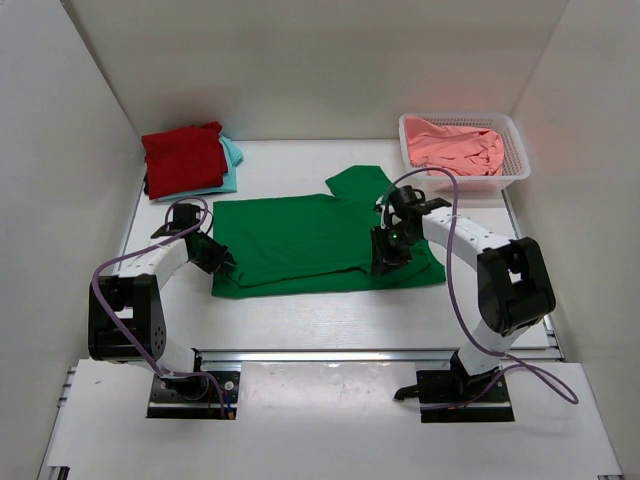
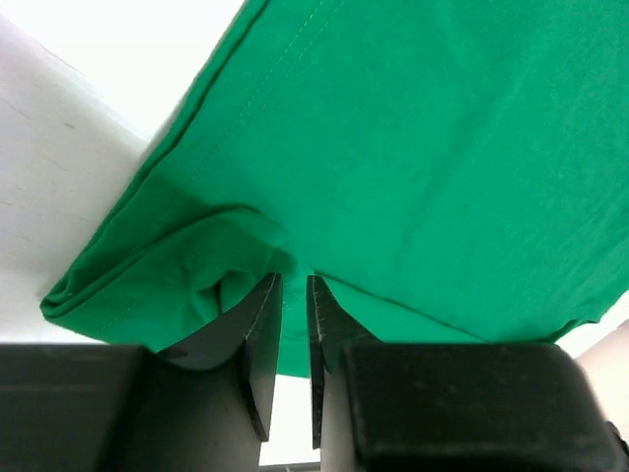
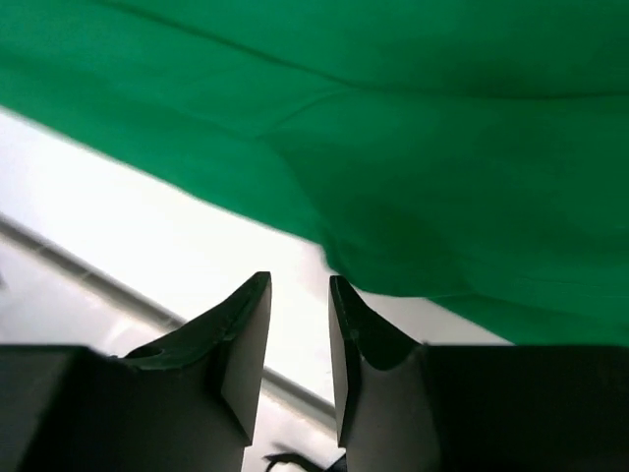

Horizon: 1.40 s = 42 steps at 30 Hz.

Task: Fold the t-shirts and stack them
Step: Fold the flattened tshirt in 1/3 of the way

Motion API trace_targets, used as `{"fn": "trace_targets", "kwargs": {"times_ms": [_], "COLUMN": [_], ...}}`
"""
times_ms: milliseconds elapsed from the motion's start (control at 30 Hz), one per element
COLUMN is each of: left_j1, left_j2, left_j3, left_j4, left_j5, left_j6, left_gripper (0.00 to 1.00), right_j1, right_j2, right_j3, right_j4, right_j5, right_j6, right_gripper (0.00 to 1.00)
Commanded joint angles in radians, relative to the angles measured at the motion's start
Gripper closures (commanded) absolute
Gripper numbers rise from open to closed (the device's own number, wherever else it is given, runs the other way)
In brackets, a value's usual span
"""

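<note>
We are reaching for the green t-shirt [image 1: 300, 240] with the left end effector [image 2: 295, 280] — the right end effector [image 3: 300, 280] is hanging slightly spread, holding nothing.

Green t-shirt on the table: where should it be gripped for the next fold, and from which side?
Probably grip the green t-shirt at its two near corners, coming in low from the near side. It lies flat, and its near edge, doubled at the left corner, sits free on the table.
</note>
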State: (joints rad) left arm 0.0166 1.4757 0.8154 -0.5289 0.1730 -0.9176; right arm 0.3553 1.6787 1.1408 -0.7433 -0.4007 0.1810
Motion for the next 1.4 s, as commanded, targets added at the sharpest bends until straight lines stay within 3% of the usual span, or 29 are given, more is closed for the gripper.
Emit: {"fn": "trace_targets", "kwargs": {"times_ms": [0, 200, 433, 467, 533, 633, 733, 833, 867, 1000, 1133, 1267, 1333, 1367], "left_j1": [-0.003, -0.003, 0.002, 0.008, 0.013, 0.017, 0.014, 0.0, -0.004, -0.04, -0.044, -0.05, -0.05, -0.052], "left_j2": [-0.043, -0.048, -0.058, -0.061, -0.066, -0.063, -0.035, 0.02, 0.056, 0.11, 0.136, 0.15, 0.155, 0.156], "left_j3": [0.007, 0.002, -0.01, -0.019, -0.024, -0.012, -0.004, 0.017, 0.028, 0.051, 0.051, 0.06, 0.06, 0.059], "left_j4": [0.026, 0.032, 0.046, 0.052, 0.055, 0.049, 0.037, 0.041, 0.032, 0.02, 0.035, 0.033, 0.033, 0.029], "left_j5": [0.017, 0.029, 0.034, 0.04, 0.046, 0.03, 0.037, 0.081, 0.089, 0.118, 0.132, 0.143, 0.152, 0.149], "left_j6": [-0.006, -0.012, -0.018, -0.018, -0.015, -0.007, 0.013, 0.026, 0.045, 0.069, 0.08, 0.092, 0.095, 0.094], "left_gripper": [0.72, 0.77, 0.88, 0.85, 0.61, 0.43, 0.36, 0.31, 0.32, 0.31, 0.39, 0.57, 0.76, 0.9], "right_j1": [0.02, 0.054, 0.07, 0.063, 0.063, 0.065, 0.068, 0.073, 0.068, 0.045, 0.027, 0.007, -0.009, -0.015], "right_j2": [0.012, 0.027, 0.021, 0.022, 0.03, 0.052, 0.067, 0.059, 0.053, 0.036, 0.015, -0.008, -0.023, -0.019], "right_j3": [-0.019, -0.062, -0.107, -0.104, -0.107, -0.096, -0.092, -0.092, -0.092, -0.07, -0.052, 0.002, 0.017, 0.022], "right_j4": [0.044, 0.082, 0.104, 0.105, 0.107, 0.113, 0.11, 0.108, 0.107, 0.091, 0.073, 0.048, 0.042, 0.039], "right_j5": [0.14, 0.215, 0.198, 0.198, 0.198, 0.192, 0.198, 0.192, 0.185, 0.178, 0.151, 0.134, 0.112, 0.106], "right_j6": [-0.011, -0.008, -0.008, -0.011, -0.012, -0.023, -0.029, -0.035, -0.034, -0.037, -0.041, -0.034, -0.035, -0.034], "right_gripper": [0.72, 0.7, 0.77, 0.76, 0.73, 0.71, 0.72, 0.96, 1.0, 1.0, 1.0, 1.0, 1.0, 1.0]}}
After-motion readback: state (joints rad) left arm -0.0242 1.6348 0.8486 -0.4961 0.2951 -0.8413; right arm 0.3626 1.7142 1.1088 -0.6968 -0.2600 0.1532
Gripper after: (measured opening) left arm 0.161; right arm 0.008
